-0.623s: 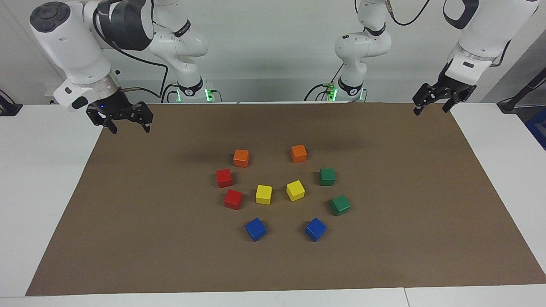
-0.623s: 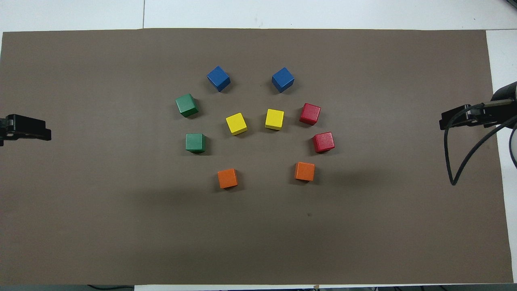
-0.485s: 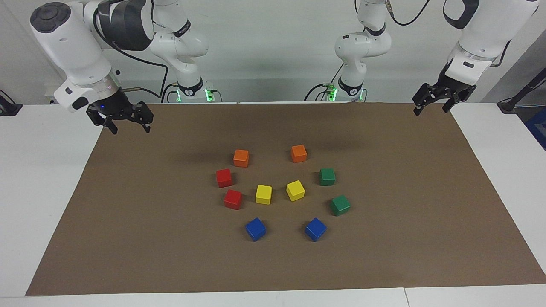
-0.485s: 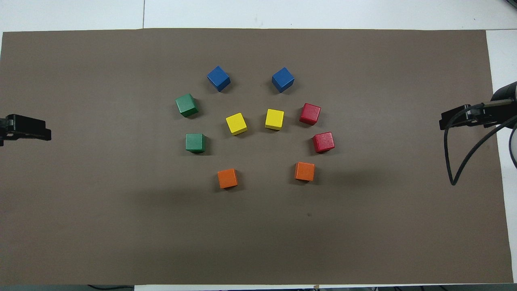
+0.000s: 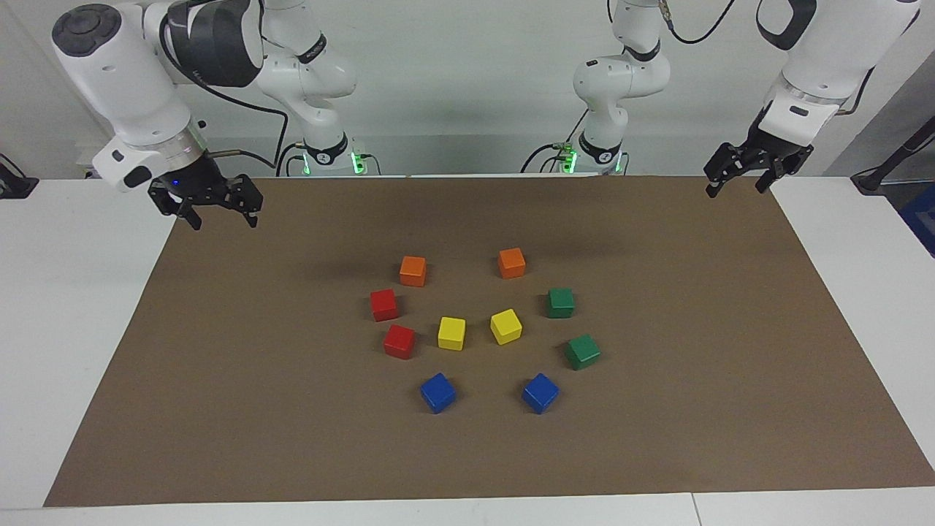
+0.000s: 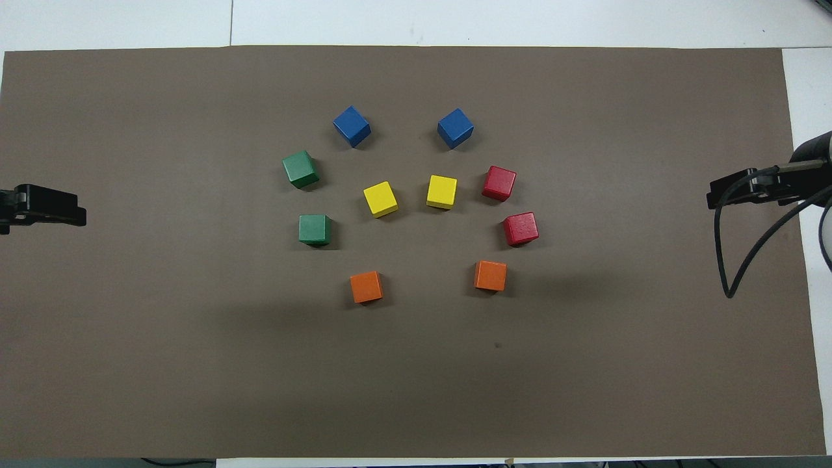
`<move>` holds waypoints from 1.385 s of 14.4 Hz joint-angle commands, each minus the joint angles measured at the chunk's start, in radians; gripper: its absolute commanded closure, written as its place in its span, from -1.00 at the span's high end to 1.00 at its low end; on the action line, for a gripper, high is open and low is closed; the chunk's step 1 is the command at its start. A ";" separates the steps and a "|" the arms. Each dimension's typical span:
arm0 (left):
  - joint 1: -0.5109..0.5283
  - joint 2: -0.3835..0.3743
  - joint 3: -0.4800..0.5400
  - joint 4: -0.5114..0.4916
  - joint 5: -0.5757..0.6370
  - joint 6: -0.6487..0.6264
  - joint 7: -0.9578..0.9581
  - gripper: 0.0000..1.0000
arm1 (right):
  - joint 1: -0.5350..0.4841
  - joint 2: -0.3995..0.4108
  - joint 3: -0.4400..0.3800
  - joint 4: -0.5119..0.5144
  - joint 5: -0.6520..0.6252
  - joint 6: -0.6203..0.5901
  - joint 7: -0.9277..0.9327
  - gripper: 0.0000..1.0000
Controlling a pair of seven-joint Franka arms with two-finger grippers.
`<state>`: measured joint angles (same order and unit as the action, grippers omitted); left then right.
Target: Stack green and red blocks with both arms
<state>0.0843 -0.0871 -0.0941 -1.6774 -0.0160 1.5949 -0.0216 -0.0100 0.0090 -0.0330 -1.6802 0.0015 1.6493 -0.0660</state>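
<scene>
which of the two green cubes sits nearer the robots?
The green cube beside the orange cube. It lies higher in the facing view than the other green cube, which sits next to a blue cube.

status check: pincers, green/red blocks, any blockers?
Left pincer and right pincer open, empty, over the mat's ends. Green blocks, red blocks unstacked. Nothing blocking.
</scene>
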 commanded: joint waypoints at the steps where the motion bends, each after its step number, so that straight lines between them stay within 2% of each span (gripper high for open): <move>1: -0.003 -0.022 0.000 -0.021 -0.007 0.008 0.052 1.00 | -0.018 -0.031 0.013 -0.036 0.000 0.004 -0.021 1.00; 3: -0.014 -0.029 -0.006 -0.051 -0.018 0.057 0.036 1.00 | -0.002 -0.029 0.022 -0.036 0.000 0.015 0.001 1.00; 5: -0.072 -0.031 -0.006 -0.091 -0.018 0.106 -0.018 1.00 | 0.053 -0.021 0.024 -0.042 0.000 0.035 0.076 1.00; 8: -0.165 0.007 -0.006 -0.143 -0.018 0.209 -0.160 1.00 | 0.149 0.002 0.024 -0.061 0.000 0.092 0.204 1.00; 10: -0.193 0.027 -0.006 -0.177 -0.018 0.267 -0.193 1.00 | 0.186 0.034 0.024 -0.070 0.002 0.133 0.216 1.00; 16: -0.308 0.196 -0.006 -0.200 -0.018 0.437 -0.192 1.00 | 0.271 0.097 0.024 -0.182 0.006 0.331 0.227 1.00; 20: -0.362 0.266 -0.004 -0.228 -0.018 0.549 -0.195 1.00 | 0.314 0.129 0.024 -0.184 0.006 0.353 0.313 1.00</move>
<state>-0.2408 0.1597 -0.1138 -1.8873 -0.0241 2.0859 -0.2072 0.2864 0.1377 -0.0062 -1.8552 0.0026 1.9853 0.2118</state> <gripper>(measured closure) 0.000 0.000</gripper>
